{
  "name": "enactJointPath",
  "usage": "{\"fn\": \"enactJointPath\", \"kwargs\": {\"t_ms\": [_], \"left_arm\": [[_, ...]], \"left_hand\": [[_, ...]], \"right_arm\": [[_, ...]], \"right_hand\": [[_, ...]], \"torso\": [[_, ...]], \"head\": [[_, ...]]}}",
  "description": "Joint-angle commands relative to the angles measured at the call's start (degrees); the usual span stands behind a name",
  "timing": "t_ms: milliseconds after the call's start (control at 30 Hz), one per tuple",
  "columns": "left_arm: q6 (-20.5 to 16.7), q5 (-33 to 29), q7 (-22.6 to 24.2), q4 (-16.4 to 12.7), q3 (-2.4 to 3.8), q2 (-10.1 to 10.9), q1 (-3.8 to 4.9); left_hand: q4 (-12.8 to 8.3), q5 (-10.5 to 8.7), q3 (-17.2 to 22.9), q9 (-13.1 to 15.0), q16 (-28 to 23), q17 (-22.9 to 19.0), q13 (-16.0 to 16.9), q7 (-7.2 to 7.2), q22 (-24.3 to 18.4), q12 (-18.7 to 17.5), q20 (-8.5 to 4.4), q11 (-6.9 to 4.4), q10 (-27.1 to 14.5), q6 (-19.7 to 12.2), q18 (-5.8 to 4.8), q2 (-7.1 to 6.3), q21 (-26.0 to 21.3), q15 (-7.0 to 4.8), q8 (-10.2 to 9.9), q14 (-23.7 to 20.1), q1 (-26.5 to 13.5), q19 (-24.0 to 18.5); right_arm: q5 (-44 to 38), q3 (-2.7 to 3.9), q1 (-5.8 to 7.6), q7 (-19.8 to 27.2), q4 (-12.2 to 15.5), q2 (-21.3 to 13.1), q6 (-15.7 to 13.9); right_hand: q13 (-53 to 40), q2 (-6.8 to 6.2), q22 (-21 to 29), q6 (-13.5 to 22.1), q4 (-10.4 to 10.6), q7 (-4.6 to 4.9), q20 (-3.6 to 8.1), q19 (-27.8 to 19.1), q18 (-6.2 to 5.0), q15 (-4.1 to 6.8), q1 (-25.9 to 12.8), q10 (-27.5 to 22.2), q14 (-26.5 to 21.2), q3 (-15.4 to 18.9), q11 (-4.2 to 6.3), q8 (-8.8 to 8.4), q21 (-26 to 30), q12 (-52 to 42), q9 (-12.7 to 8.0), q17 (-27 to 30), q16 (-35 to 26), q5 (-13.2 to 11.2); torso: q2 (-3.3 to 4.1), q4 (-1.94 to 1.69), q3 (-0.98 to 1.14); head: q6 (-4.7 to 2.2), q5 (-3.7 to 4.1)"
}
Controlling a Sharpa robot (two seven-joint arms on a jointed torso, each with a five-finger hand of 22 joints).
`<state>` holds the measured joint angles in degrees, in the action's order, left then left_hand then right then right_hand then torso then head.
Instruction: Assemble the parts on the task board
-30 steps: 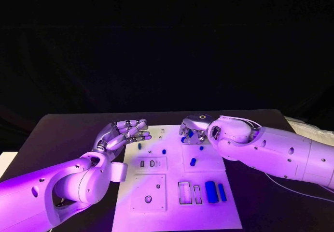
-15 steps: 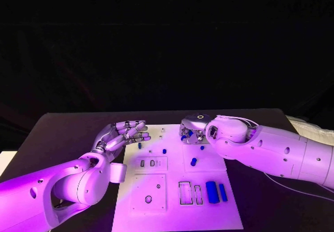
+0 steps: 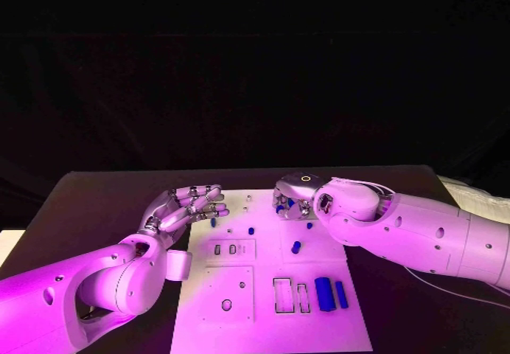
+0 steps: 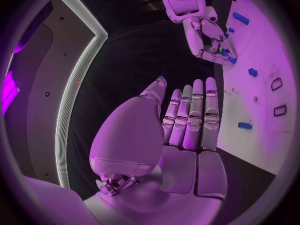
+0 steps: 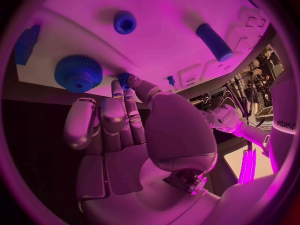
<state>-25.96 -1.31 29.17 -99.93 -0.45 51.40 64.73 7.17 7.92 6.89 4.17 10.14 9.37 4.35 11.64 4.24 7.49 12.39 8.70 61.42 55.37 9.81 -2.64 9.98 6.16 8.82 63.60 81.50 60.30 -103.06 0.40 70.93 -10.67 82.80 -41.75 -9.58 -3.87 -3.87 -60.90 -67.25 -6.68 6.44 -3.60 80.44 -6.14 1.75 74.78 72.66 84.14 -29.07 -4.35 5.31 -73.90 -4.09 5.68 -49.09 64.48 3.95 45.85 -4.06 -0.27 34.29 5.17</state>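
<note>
So the board [image 3: 319, 324] sat flat in the middle of the table [image 3: 96, 199], long way running away from the robot. Both hands were up at its far end, a short way apart from each other.

The left hand [image 3: 186, 209] hung at the board's far left corner, palm open. In its wrist view [image 4: 187, 117] the fingers [image 4: 211, 105] lay straight and side by side, thumb off to one side, with nothing in them. A small blue peg [image 3: 213, 221] stood on the board just beside those fingertips, and I couldn't tell if anything touched it.

The right hand [image 3: 292, 199] was curled over the far middle of the board. In its wrist view [image 5: 115, 120] a fingertip and the thumb were pinched together on a small blue part [image 5: 124, 78], right next to a blue gear [image 5: 78, 73] sitting at the board's edge. The other fingers were bent in. Whether that little part was already seated in the board or just held against it, I couldn't tell.

The rest of the blue bits were spread around:
- a round knob [image 5: 125, 21] and a short cylinder [image 5: 214, 41] lay further in from the gear
- a peg [image 3: 250, 230] and another short piece [image 3: 296, 248] were mid-board
- two longer bars [image 3: 323, 293] lay side by side near the right edge at the near end, beside two rectangular slots [image 3: 281, 293]

A white block [image 3: 180, 265] sat on the left arm's wrist, next to the board's left edge.
</note>
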Motion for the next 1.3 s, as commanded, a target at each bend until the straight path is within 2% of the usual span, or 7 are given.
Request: {"fn": "enactJointPath", "kwargs": {"t_ms": [33, 133, 267, 600, 867, 967, 1300], "left_arm": [[1.14, -0.09, 0.11, -0.09, 0.05, -0.01, 0.08], [1.15, -0.09, 0.14, -0.08, 0.05, -0.01, 0.08], [1.16, -0.09, 0.18, -0.12, 0.05, -0.01, 0.08], [1.27, -0.09, 0.17, -0.09, 0.05, -0.2, 0.08], [1.32, -0.09, 0.13, -0.07, 0.06, -0.2, 0.08], [1.31, -0.09, 0.1, -0.1, 0.06, -0.16, 0.08], [1.39, -0.09, -0.01, -0.18, 0.06, 0.0, 0.09]], "left_hand": [[-0.27, -0.35, 0.07, -0.07, -0.33, 0.05, -0.05, 0.23, -0.05, -0.18, 0.04, 0.14, 0.06, 0.14, 0.65, -0.05, -0.34, 0.12, -0.2, 0.33, -0.03, 0.26], [-0.36, -0.34, 0.1, -0.08, -0.37, 0.09, -0.07, 0.23, -0.07, -0.25, 0.04, 0.13, 0.06, 0.15, 0.66, 0.01, -0.39, 0.11, -0.24, 0.37, 0.03, 0.32], [-0.38, -0.35, 0.09, -0.09, -0.39, 0.1, -0.07, 0.23, -0.08, -0.28, 0.04, 0.14, 0.05, 0.14, 0.66, -0.01, -0.41, 0.11, -0.26, 0.37, 0.03, 0.33], [-0.51, -0.36, 0.06, -0.12, -0.5, 0.16, -0.11, 0.26, -0.13, -0.44, 0.05, 0.17, 0.0, 0.09, 0.65, -0.02, -0.52, 0.13, -0.36, 0.37, 0.05, 0.38], [-0.6, -0.36, 0.04, -0.14, -0.59, 0.2, -0.14, 0.28, -0.16, -0.57, 0.06, 0.2, -0.05, 0.05, 0.65, 0.0, -0.61, 0.15, -0.45, 0.35, 0.05, 0.4], [-0.6, -0.36, 0.04, -0.14, -0.59, 0.2, -0.14, 0.28, -0.16, -0.57, 0.06, 0.2, -0.05, 0.05, 0.65, 0.0, -0.61, 0.15, -0.45, 0.35, 0.05, 0.4], [-0.67, -0.37, 0.03, -0.16, -0.66, 0.23, -0.16, 0.29, -0.19, -0.66, 0.07, 0.22, -0.1, 0.02, 0.64, 0.02, -0.68, 0.17, -0.51, 0.34, 0.05, 0.42]], "right_arm": [[-0.56, 0.24, 0.06, -1.14, 0.49, 0.17, -6.33], [0.02, 0.33, 0.18, -1.48, 0.18, 0.72, -8.49], [0.81, 0.39, 0.55, -1.59, -1.35, 2.47, -10.52], [1.11, 0.4, 0.77, -1.27, -4.75, 6.34, -11.69], [1.18, 0.31, 0.74, -0.81, -7.35, 9.14, -10.41], [1.2, 0.22, 0.67, -0.75, -7.89, 9.69, -9.54], [1.06, -0.01, 0.47, -1.38, -9.28, 10.74, -6.97]], "right_hand": [[-0.62, 0.96, -0.3, 0.27, -0.11, 0.2, -0.05, 0.1, 0.96, 0.27, 1.56, 1.74, 1.56, -0.4, 1.69, -0.54, -0.49, 0.47, 0.0, -0.16, 0.56, -0.31], [-0.2, 0.55, -0.55, 1.56, -0.29, 0.71, -0.38, -0.17, 1.01, -0.28, 1.57, -0.03, 1.39, -1.01, 1.13, -1.52, -0.79, 0.7, -0.22, -0.23, 0.87, 0.03], [0.08, 0.16, -0.72, 2.46, -0.29, 0.98, -0.85, -0.47, 1.02, -0.67, 1.38, -1.35, 1.24, -1.63, 0.66, -1.78, -1.03, 0.67, -0.38, -0.26, 1.16, 0.2], [0.09, 0.08, -0.9, 2.6, -0.27, 1.07, -0.99, -0.51, 1.03, -0.72, 1.33, -1.5, 1.21, -1.83, 0.59, -1.75, -1.19, 0.62, -0.39, -0.38, 1.33, 0.23], [0.09, -0.04, -1.04, 2.7, -0.23, 1.16, -1.08, -0.54, 1.03, -0.77, 1.21, -1.59, 1.2, -1.89, 0.52, -1.74, -1.31, 0.6, -0.39, -0.53, 1.5, 0.25], [0.09, -0.07, -1.15, 2.75, -0.16, 1.17, -1.12, -0.53, 1.04, -0.8, 1.11, -1.62, 1.22, -1.89, 0.49, -1.74, -1.39, 0.6, -0.4, -0.69, 1.64, 0.23], [0.09, -0.31, -1.32, 2.9, 0.17, 1.19, -1.27, -0.62, 1.02, -0.88, 0.6, -1.79, 1.18, -1.81, 0.43, -1.71, -1.58, 0.58, -0.39, -0.73, 1.86, 0.09]], "torso": [[0.12, -0.08, -0.07], [0.22, -0.19, -0.09], [0.34, -0.25, -0.1], [0.45, -0.49, -0.1], [0.6, -0.53, -0.12], [0.62, -0.63, -0.14], [0.74, -0.54, -0.14]], "head": [[-0.24, -0.02], [-0.37, 0.04], [-0.62, 0.15], [-0.69, -0.13], [-0.68, -0.37], [-0.6, -0.47], [-0.65, -0.61]]}}
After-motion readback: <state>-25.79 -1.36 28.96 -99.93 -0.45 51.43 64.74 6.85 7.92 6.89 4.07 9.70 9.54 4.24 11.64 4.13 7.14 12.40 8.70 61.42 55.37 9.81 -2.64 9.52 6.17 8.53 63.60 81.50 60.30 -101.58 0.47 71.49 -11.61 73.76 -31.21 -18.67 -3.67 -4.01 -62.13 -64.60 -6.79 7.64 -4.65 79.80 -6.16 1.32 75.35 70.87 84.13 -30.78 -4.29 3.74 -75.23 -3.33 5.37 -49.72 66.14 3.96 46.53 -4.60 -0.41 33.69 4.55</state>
